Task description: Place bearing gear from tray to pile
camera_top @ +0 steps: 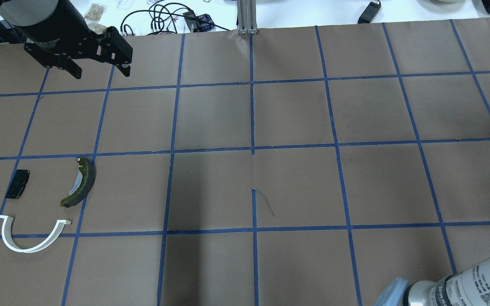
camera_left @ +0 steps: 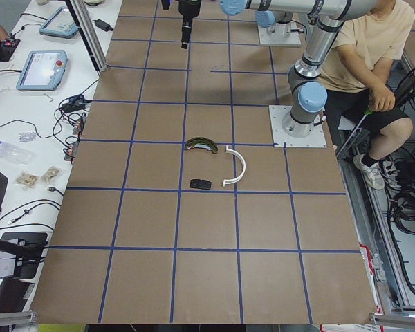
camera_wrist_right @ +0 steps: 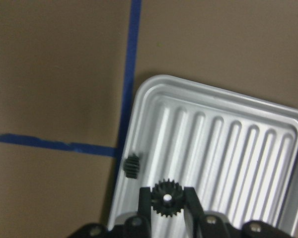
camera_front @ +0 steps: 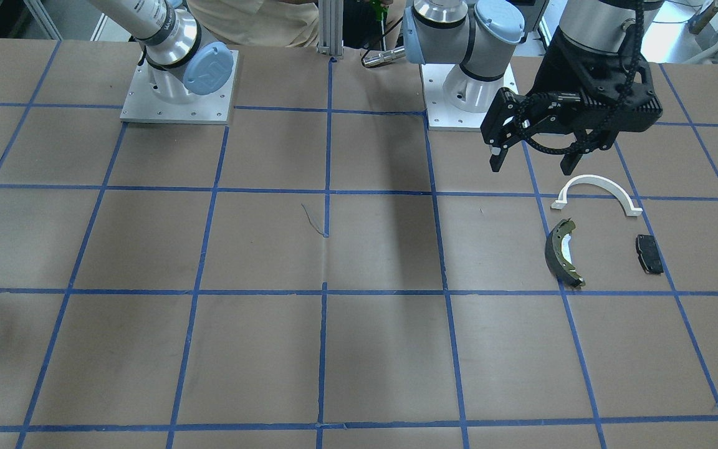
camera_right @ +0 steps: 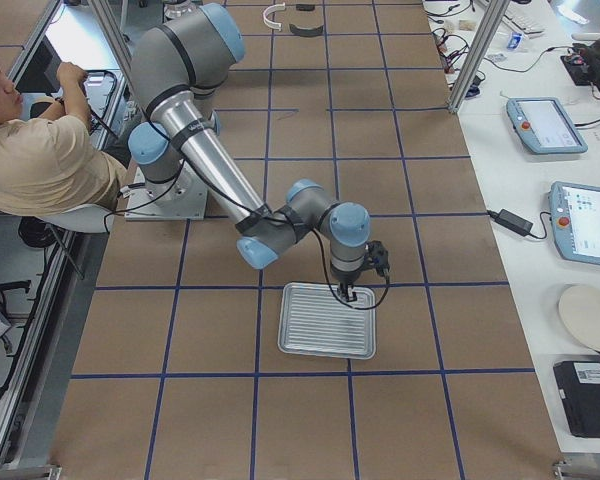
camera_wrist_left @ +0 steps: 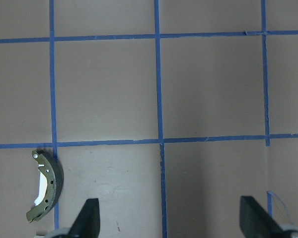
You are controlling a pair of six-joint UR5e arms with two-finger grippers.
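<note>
The black bearing gear (camera_wrist_right: 167, 198) sits between the fingers of my right gripper (camera_wrist_right: 168, 199), which is shut on it over the ribbed silver tray (camera_wrist_right: 238, 148). In the exterior right view this gripper (camera_right: 348, 292) is at the tray's (camera_right: 325, 325) far edge. The pile lies at the table's other end: a white half-ring bracket (camera_front: 596, 190), a dark brake shoe with an olive edge (camera_front: 561, 252) and a small black pad (camera_front: 649, 254). My left gripper (camera_front: 532, 163) hangs open and empty above the table beside the pile.
A second, smaller black toothed part (camera_wrist_right: 132, 166) lies at the tray's left rim. The table is brown paper with a blue tape grid. A seated person (camera_right: 40, 150) is beside the robot bases. Cables and tablets lie along the table's far side.
</note>
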